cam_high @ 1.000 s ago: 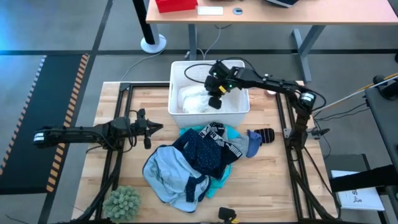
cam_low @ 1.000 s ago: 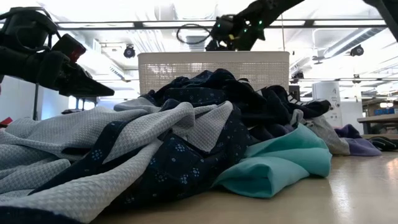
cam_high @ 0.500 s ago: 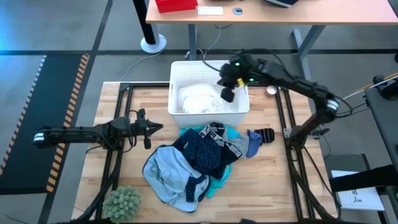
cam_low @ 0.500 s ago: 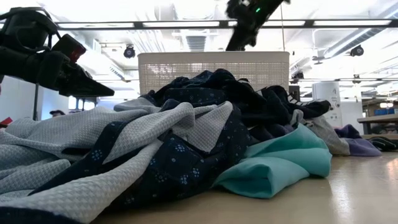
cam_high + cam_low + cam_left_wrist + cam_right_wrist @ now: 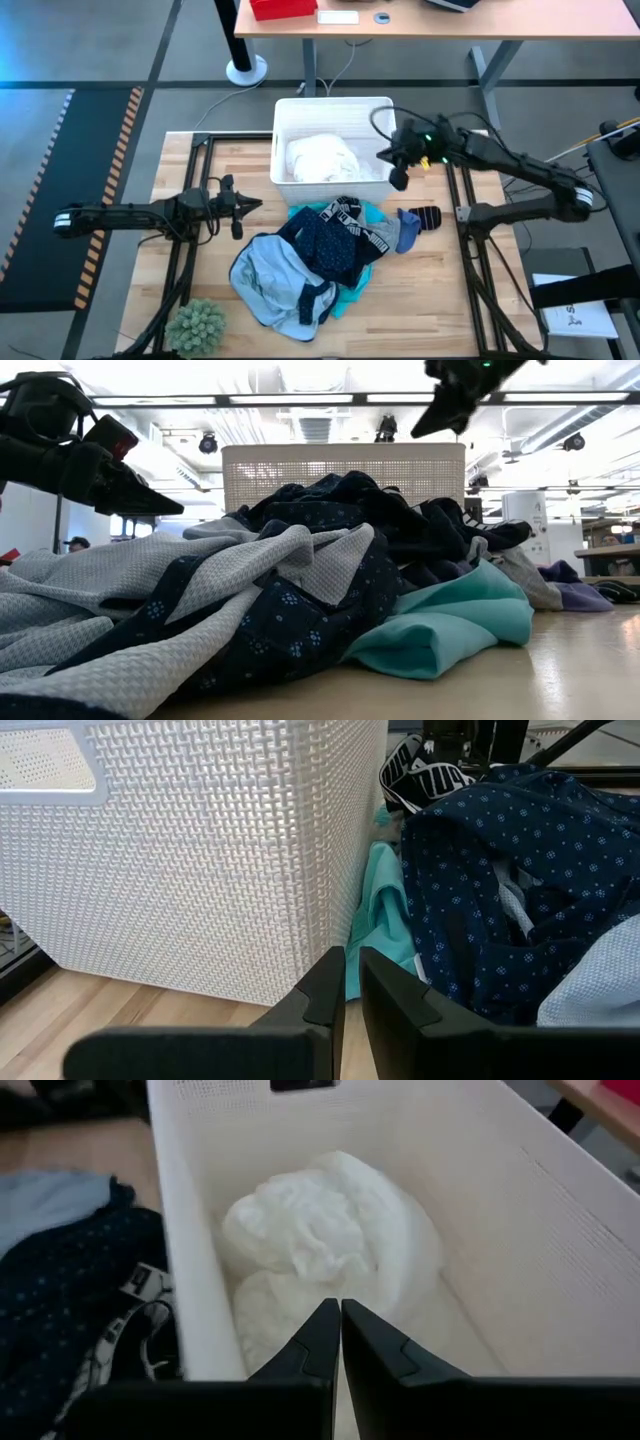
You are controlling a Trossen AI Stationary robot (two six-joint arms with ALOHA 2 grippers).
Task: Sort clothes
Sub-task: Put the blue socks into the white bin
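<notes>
Risks, judged from the present layout:
- Right gripper (image 5: 398, 178) hanging above the basket's (image 5: 285, 108) 3 o'clock rim, fingers together, clamped on nothing; dropping straight from there likely meaning catching the rim or tipping the basket rather than reaching cloth
- Heap at table centre lying tangled: navy dotted garment (image 5: 330, 245) overlapping the light blue garment (image 5: 268, 280) and the black garment with lettered waistband (image 5: 345, 215); pinching one layer likely meaning dragging a neighbour along and mixing the sort
- Turquoise garment (image 5: 450, 625) lying mostly buried under the navy one; pulling it out risking spilling the heap toward the table's 6 o'clock edge
- Striped sock (image 5: 425, 217) and greyish-blue piece (image 5: 407, 230) lying touching at the heap's 3 o'clock side; closing on the small sock risking a miss or taking both together
- Left gripper (image 5: 238, 206) waiting at the heap's 9 o'clock side, fingers close together, holding nothing; reaching in with both arms at once risking a clash over the heap

Count:
- White garment (image 5: 320, 158): one bundle, lying inside the basket
- Garments outside the basket: six visible, namely light blue, navy dotted, black with waistband, turquoise, greyish-blue, striped sock; more possibly hiding underneath
- Baskets: one, at the table's 12 o'clock
- Green fuzzy ball (image 5: 198, 325): one, at the table's 7 o'clock corner
- Grippers: two
</notes>
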